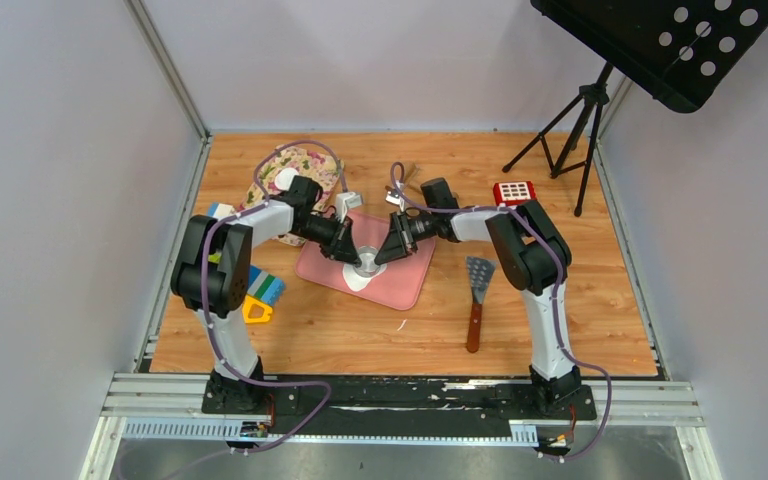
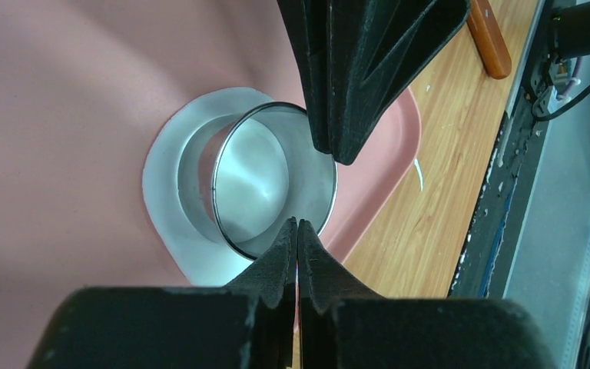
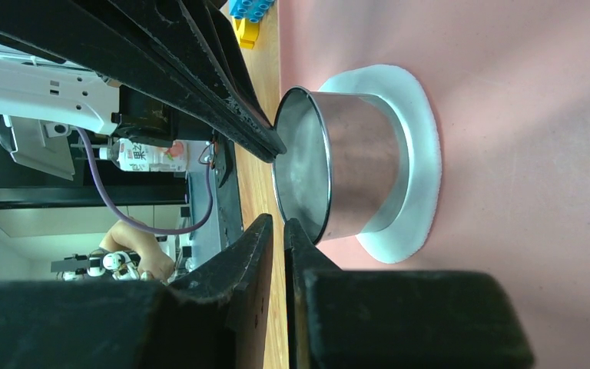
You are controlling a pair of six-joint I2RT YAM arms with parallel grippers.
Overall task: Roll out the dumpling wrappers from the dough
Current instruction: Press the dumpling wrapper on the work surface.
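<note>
With left end effector [image 2: 297, 227] and right end effector [image 3: 276, 228], each pressed together, atop the ring cutter [image 3: 361, 169], uneven force could tip it, tearing the dough [image 3: 425, 154].

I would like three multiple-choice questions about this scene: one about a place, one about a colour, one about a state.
1. Where does the ring cutter stand? A) on the dough B) on bare wood C) in a bowl
2. Which colour is the mat? A) blue B) pink C) green
3. How is the left claw? A) wide open B) gripping a spoon C) shut
Answers: 1 A, dough rims its base; 2 B, pink surrounds the dough; 3 C, its fingertips meet.
</note>
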